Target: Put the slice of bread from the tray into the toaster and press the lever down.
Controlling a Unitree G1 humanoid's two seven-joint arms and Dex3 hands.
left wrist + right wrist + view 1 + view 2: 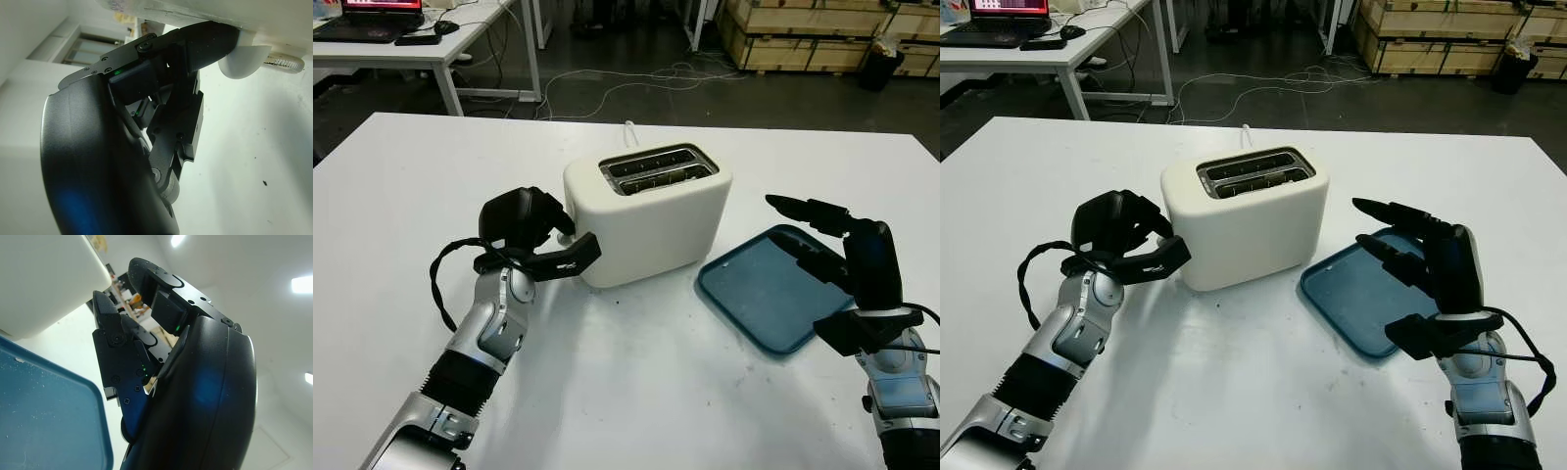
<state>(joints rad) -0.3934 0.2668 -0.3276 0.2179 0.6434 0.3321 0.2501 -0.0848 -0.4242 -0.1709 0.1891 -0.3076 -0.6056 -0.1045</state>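
Observation:
A white two-slot toaster (pixel 651 220) stands mid-table. A pale strip shows low in its nearer slot (pixel 668 178); I cannot tell whether it is bread. My left hand (pixel 543 240) is at the toaster's left end, its fingers curled over the white lever knob (pixel 244 61) and its thumb reaching in beneath it. To the toaster's right lies the blue tray (pixel 769 289), its surface bare. My right hand (pixel 822 235) hovers open over the tray's right side, holding nothing.
The white table (pixel 636 392) stretches wide around the toaster and tray. A white cord (pixel 629 128) leaves the toaster's back. Beyond the far edge are a desk with a laptop (pixel 382 20), floor cables (pixel 636 83) and wooden crates (pixel 803 34).

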